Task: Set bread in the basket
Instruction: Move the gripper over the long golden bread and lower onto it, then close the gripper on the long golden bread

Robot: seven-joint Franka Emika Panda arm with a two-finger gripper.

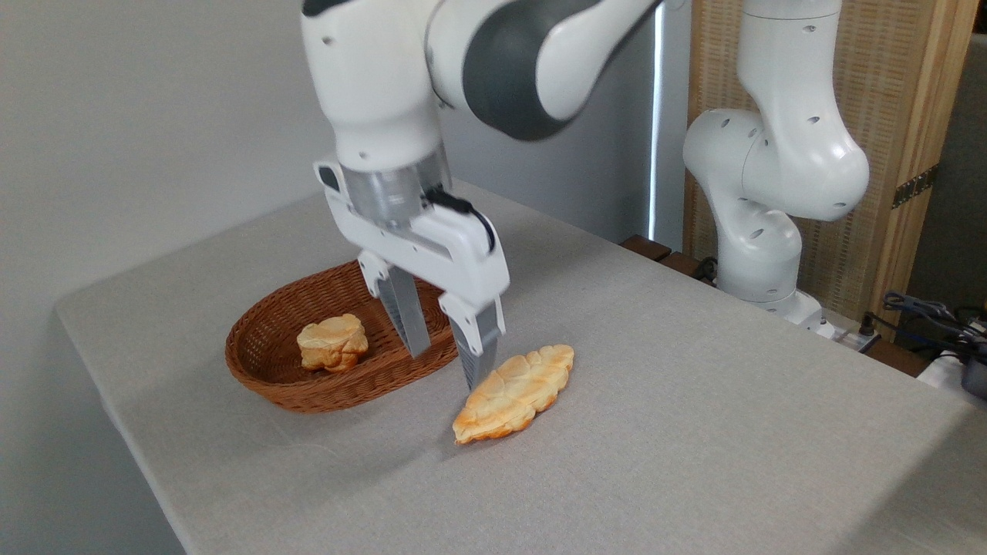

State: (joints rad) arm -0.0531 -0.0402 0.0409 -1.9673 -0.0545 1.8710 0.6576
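Golden-brown bread (514, 393) lies on the grey surface (694, 432), at 3 o'clock from the basket (266, 370), so you must yet grasp it; your tool (446, 362) hangs apart, empty.

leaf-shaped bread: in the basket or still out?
Out. The bread lies flat on the grey table, right of the basket. The open gripper is beside its left end, not holding it.
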